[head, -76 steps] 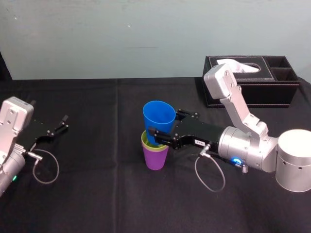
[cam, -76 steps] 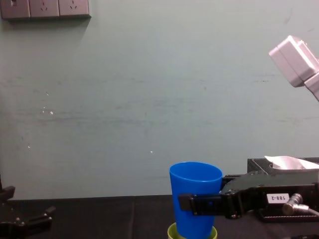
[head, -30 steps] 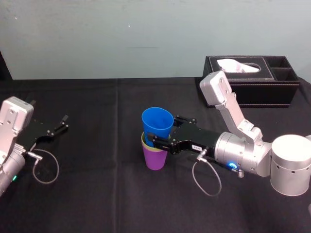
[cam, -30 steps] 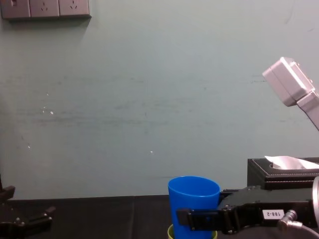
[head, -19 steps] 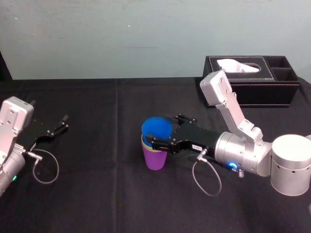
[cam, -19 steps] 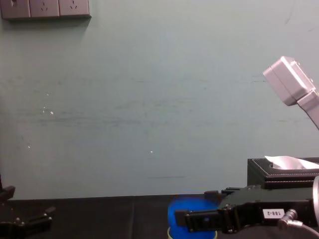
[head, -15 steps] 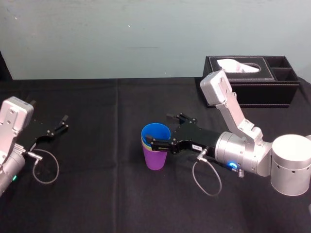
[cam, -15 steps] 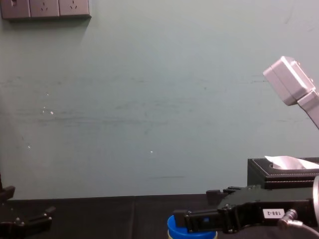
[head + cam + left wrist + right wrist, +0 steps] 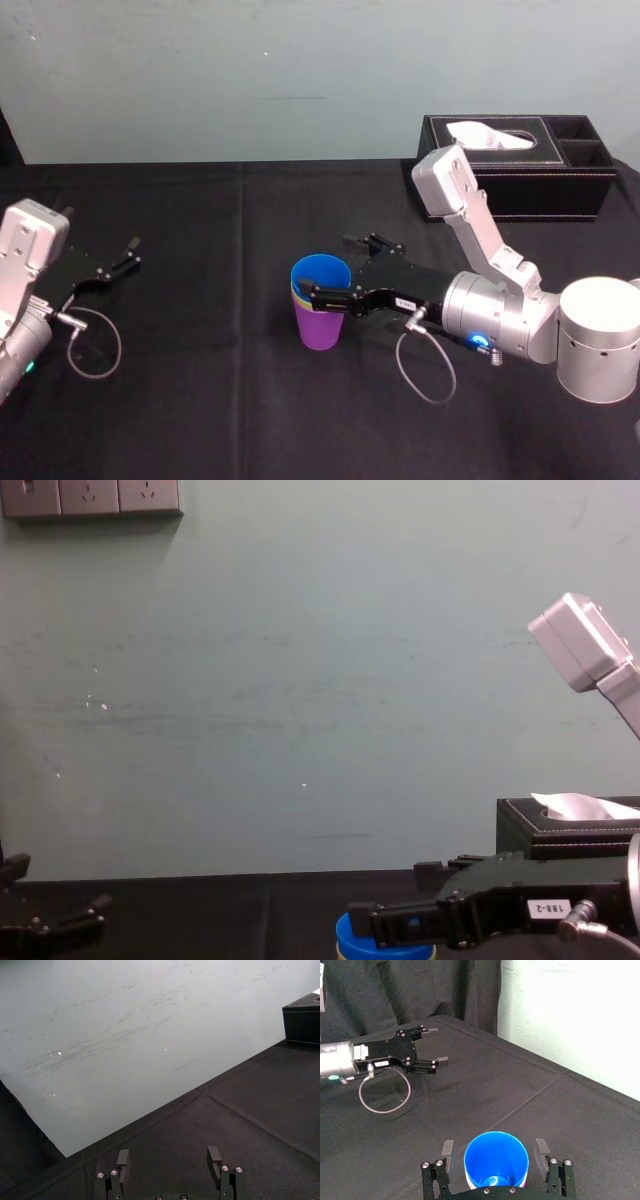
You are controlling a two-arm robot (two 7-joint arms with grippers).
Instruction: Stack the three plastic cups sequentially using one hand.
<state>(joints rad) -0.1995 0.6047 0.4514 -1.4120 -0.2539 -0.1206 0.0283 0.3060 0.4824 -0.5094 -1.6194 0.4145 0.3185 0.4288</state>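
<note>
The three plastic cups stand nested upright at the table's middle. The blue cup (image 9: 320, 272) sits innermost, only a thin yellow-green rim (image 9: 296, 297) shows below its lip, and the purple cup (image 9: 321, 328) is the outer one. In the right wrist view the blue cup (image 9: 496, 1160) has a gap on each side to the fingers. My right gripper (image 9: 330, 265) is open, its fingers straddling the stack's top without touching. The blue rim (image 9: 385, 952) shows behind the near finger in the chest view. My left gripper (image 9: 128, 253) rests open at the table's left.
A black tissue box (image 9: 520, 165) with side compartments stands at the back right, behind my right arm's elbow. A black cloth covers the table (image 9: 200, 400). A cable loop (image 9: 95, 345) hangs from the left wrist.
The blue cup dropped from my right gripper's hold down into the yellow-green cup. The right fingers spread apart and let go of it. The left arm stayed still.
</note>
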